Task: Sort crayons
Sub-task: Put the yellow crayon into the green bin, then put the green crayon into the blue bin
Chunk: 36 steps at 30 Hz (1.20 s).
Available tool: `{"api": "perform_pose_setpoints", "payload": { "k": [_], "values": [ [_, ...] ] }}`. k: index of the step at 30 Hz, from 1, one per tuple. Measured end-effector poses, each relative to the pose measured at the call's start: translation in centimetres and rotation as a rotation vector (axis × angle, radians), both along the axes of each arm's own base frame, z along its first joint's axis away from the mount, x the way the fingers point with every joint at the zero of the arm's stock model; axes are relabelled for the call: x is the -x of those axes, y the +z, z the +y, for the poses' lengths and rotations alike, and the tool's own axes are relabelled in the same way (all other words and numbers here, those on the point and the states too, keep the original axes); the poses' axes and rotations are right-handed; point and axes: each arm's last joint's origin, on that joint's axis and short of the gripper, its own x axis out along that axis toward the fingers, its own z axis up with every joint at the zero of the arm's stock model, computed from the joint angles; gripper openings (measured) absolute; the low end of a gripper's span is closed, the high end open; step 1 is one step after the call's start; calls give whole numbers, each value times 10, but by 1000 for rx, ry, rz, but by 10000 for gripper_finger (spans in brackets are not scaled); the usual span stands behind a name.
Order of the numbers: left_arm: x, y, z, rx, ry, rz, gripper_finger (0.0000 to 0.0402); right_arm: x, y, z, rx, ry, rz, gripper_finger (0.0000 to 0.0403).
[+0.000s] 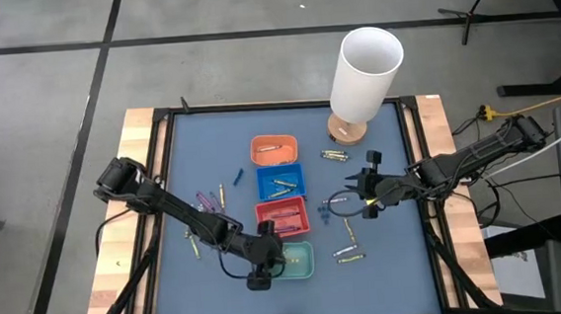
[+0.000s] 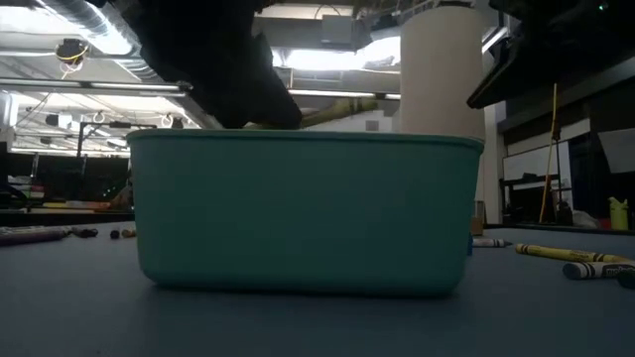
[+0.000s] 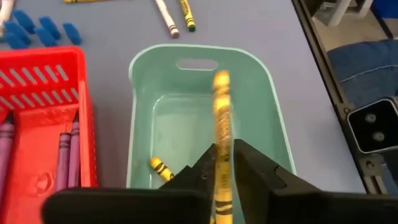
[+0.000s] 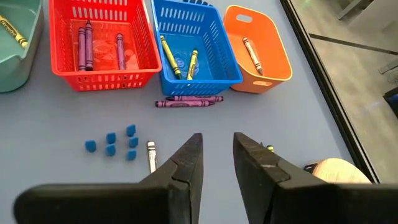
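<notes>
My left gripper [image 3: 225, 149] hangs over the teal tray [image 3: 199, 53], shut on a yellow crayon [image 3: 221, 118]. In the high view this gripper [image 1: 271, 260] is at the tray's left rim [image 1: 298, 262], near the table's front. A second yellow crayon [image 3: 160, 168] lies on the tray floor. The red tray [image 3: 43, 81] beside it holds purple crayons [image 3: 65, 149]. My right gripper [image 4: 217, 155] stands open and empty above the mat on the table's right side [image 1: 367, 195]. Ahead of it are the red [image 4: 102, 46], blue [image 4: 193, 46] and orange [image 4: 258, 53] trays. My left gripper has the yellow crayon's near half [image 3: 222, 177] pinched between its two fingers. The fingers slant down from the table's left and lie along the crayon. The crayon's free end [image 3: 221, 81] sticks out past the fingertips, clear above the teal tray's floor.
Loose crayons lie on the mat left of the trays [image 1: 207, 198] and right of them [image 1: 346, 243], and two purple ones [image 4: 188, 101] lie before the blue tray. Small blue bits [image 4: 112, 144] lie near my right gripper. A tall white cylinder [image 1: 364, 72] stands at the back right.
</notes>
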Motion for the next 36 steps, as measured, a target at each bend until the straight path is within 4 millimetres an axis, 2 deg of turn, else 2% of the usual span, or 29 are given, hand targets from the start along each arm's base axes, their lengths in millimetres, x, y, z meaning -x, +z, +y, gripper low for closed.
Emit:
{"api": "perform_pose_setpoints", "payload": {
  "k": [6, 11, 18, 25, 36],
  "values": [
    [0, 0, 0, 7, 6, 3, 85, 0, 0, 0, 0, 0, 0, 88],
    [-3, 1, 5, -70, 38, -34, 94, 0, 0, -2, 21, -28, -8, 88],
    [-14, 7, 20, -188, 64, -143, 92, -6, 0, -26, -1, -137, 0, 88],
    [-28, 14, 55, -235, 47, -180, 92, -9, -3, -53, -61, -151, 38, 88],
    [-30, 50, 139, -308, 60, -248, 92, -10, -29, -85, -101, -199, 73, 88]
  ]
}}
